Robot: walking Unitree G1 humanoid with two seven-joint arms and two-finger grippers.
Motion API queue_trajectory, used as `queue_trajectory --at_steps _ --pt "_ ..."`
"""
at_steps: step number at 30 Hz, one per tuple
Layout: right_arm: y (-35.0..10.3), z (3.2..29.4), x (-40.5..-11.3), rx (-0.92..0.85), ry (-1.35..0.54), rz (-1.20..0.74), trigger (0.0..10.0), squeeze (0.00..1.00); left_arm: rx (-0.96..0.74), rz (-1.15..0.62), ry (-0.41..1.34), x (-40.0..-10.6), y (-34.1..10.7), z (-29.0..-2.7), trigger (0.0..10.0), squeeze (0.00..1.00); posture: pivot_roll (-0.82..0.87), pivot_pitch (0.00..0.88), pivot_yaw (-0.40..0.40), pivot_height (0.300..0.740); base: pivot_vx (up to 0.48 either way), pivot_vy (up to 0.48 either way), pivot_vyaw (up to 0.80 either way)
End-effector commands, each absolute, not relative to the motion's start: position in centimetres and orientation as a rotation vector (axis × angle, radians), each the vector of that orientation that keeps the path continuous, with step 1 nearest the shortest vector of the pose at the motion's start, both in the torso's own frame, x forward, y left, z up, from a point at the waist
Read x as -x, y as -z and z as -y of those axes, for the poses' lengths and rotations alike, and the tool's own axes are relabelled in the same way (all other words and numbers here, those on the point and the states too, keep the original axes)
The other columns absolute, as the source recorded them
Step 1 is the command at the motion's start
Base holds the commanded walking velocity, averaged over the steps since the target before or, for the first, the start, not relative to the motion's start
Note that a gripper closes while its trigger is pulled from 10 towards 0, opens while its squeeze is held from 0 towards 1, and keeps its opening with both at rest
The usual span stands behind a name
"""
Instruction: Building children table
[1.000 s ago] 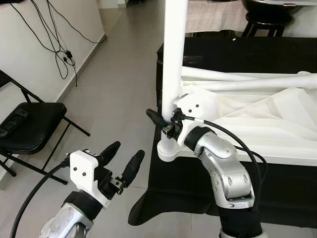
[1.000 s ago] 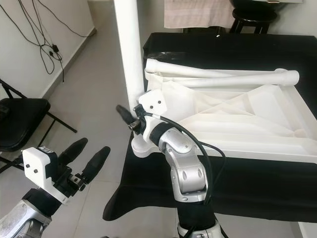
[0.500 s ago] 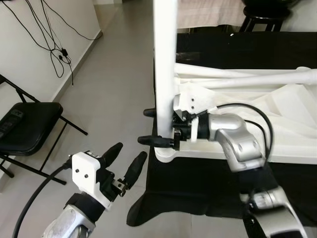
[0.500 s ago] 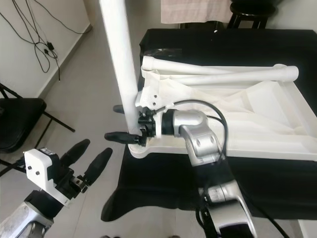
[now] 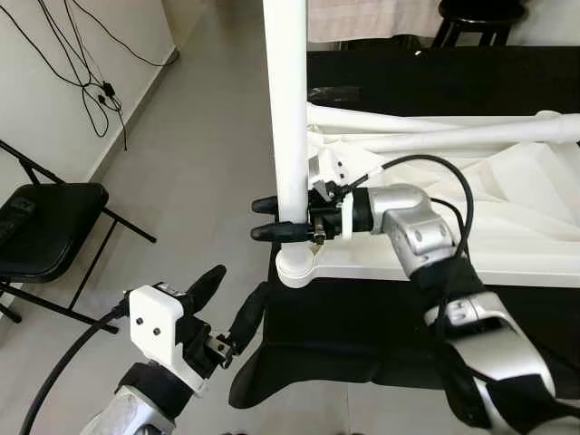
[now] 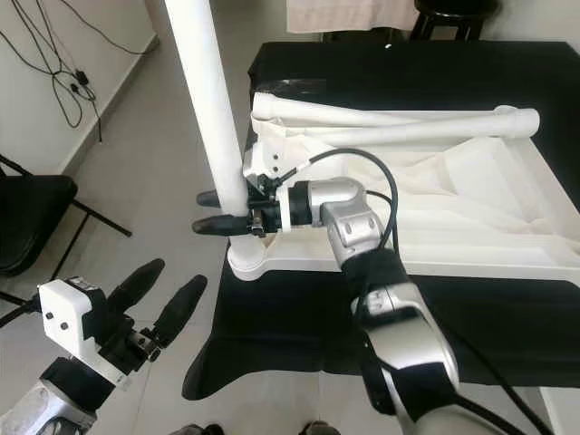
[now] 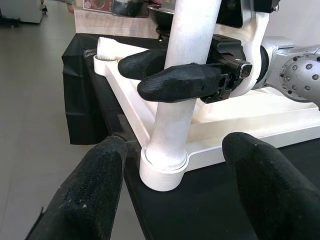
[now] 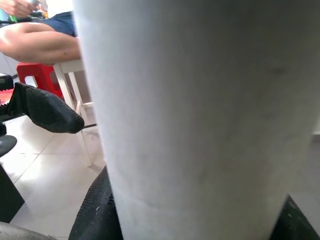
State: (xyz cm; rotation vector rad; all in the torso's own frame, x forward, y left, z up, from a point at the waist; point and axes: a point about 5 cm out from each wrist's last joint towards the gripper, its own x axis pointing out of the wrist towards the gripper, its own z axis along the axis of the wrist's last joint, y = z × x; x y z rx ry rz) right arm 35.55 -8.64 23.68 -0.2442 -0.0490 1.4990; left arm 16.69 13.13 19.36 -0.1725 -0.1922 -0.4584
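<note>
The upright white leg [image 5: 288,109] is pinched by the right gripper [image 5: 272,218] (left gripper [image 5: 234,299] spread, idle) and is best kept plumb in its corner socket [image 5: 297,268].

White table leg [image 7: 185,75] upright between right gripper [image 7: 165,75] jaws.

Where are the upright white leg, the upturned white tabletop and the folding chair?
upright white leg [image 5: 288,118], left eye view, mid-shaft
upturned white tabletop [image 6: 471,195], right eye view, ribbed underside
folding chair [image 5: 41,231], left eye view, black seat
</note>
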Motion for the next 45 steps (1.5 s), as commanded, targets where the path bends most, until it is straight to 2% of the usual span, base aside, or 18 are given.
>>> queue_trajectory --at_steps 1,4,6,7,9,10,11,12,14,16,17,21,26,27,31,32,40,45 --pt "-23.5 8.9 -35.7 0.256 -1.496 0.032 0.0 0.00 0.175 0.181 0.459 -16.5 -19.4 -13.1 10.0 0.00 0.05 0.225 0.016 0.740 0.000 0.000 0.00" --pt "-23.5 9.9 -35.5 0.274 -1.458 0.053 0.0 0.00 0.175 0.180 0.459 -16.5 -19.3 -13.1 10.0 0.00 0.04 0.222 0.014 0.740 0.000 0.000 0.00" --pt "-23.1 11.2 -35.1 0.294 -1.336 0.077 0.0 0.00 0.173 0.180 0.458 -16.7 -19.3 -13.2 10.0 0.00 0.03 0.218 0.016 0.740 0.000 0.000 0.00" --pt "-23.1 11.2 -35.1 0.294 -1.336 0.077 0.0 0.00 0.173 0.180 0.458 -16.7 -19.3 -13.2 10.0 0.00 0.03 0.218 0.016 0.740 0.000 0.000 0.00" --pt "-22.4 11.7 -34.8 0.281 -1.143 0.061 0.0 0.00 0.169 0.180 0.456 -16.8 -19.3 -13.4 10.0 0.00 0.02 0.216 0.015 0.740 0.000 0.000 0.00" --pt "-22.4 11.7 -34.8 0.281 -1.143 0.061 0.0 0.00 0.169 0.180 0.456 -16.8 -19.3 -13.4 10.0 0.00 0.02 0.216 0.015 0.740 0.000 0.000 0.00" --pt "-21.3 11.3 -35.0 0.223 -0.824 0.037 0.0 0.00 0.166 0.179 0.455 -17.0 -19.2 -13.6 10.0 0.00 0.00 0.213 0.021 0.740 0.000 0.000 0.00" --pt "-21.3 11.3 -35.0 0.223 -0.824 0.037 0.0 0.00 0.166 0.179 0.455 -17.0 -19.2 -13.6 10.0 0.00 0.00 0.213 0.021 0.740 0.000 0.000 0.00" --pt "-17.4 11.0 -31.1 0.156 -0.505 -0.126 0.0 0.00 0.159 0.177 0.458 -17.5 -19.1 -13.9 10.0 0.00 -0.02 0.188 0.046 0.740 0.000 0.000 0.00" --pt "-17.4 11.0 -31.1 0.156 -0.505 -0.126 0.0 0.00 0.159 0.177 0.458 -17.5 -19.1 -13.9 10.0 0.00 -0.02 0.188 0.046 0.740 0.000 0.000 0.00" --pt "-16.6 11.2 -29.9 0.141 -0.433 -0.162 0.0 0.00 0.156 0.176 0.461 -17.6 -19.0 -13.9 10.0 0.00 -0.02 0.188 0.046 0.740 0.000 0.000 0.00" --pt "-17.4 12.3 -31.5 0.190 -0.370 -0.121 0.0 0.00 0.159 0.180 0.472 -18.1 -18.8 -13.9 10.0 0.00 -0.02 0.159 0.023 0.740 0.000 0.000 0.00" --pt "-17.7 12.5 -31.7 0.207 -0.350 -0.113 0.0 0.00 0.158 0.187 0.459 -18.2 -18.7 -13.9 10.0 0.00 -0.03 0.150 0.023 0.740 0.000 0.000 0.00" --pt "-17.7 13.1 -31.7 0.226 -0.323 -0.118 10.0 0.00 0.158 0.192 0.447 -18.3 -18.7 -14.0 10.0 0.00 -0.04 0.142 0.019 0.740 0.000 0.000 0.00" --pt "-17.7 14.1 -31.7 0.257 -0.279 -0.120 10.0 0.00 0.158 0.195 0.441 -18.4 -18.6 -14.1 10.0 0.00 -0.04 0.139 0.020 0.740 0.000 0.000 0.00" --pt "-18.0 16.6 -31.3 0.301 -0.158 -0.126 10.0 1.00 0.158 0.194 0.447 -18.6 -18.5 -14.1 10.0 0.00 -0.05 0.130 0.022 0.740 0.000 0.000 0.00" --pt "-18.4 19.1 -29.3 0.356 0.018 -0.156 10.0 1.00 0.159 0.192 0.454 -18.7 -18.3 -14.2 10.0 0.00 -0.07 0.122 0.015 0.740 0.000 0.000 0.00" --pt "-18.4 20.1 -28.8 0.385 0.035 -0.168 10.0 1.00 0.159 0.195 0.453 -18.8 -18.2 -14.2 10.0 0.00 -0.07 0.118 0.011 0.740 0.000 0.000 0.00"
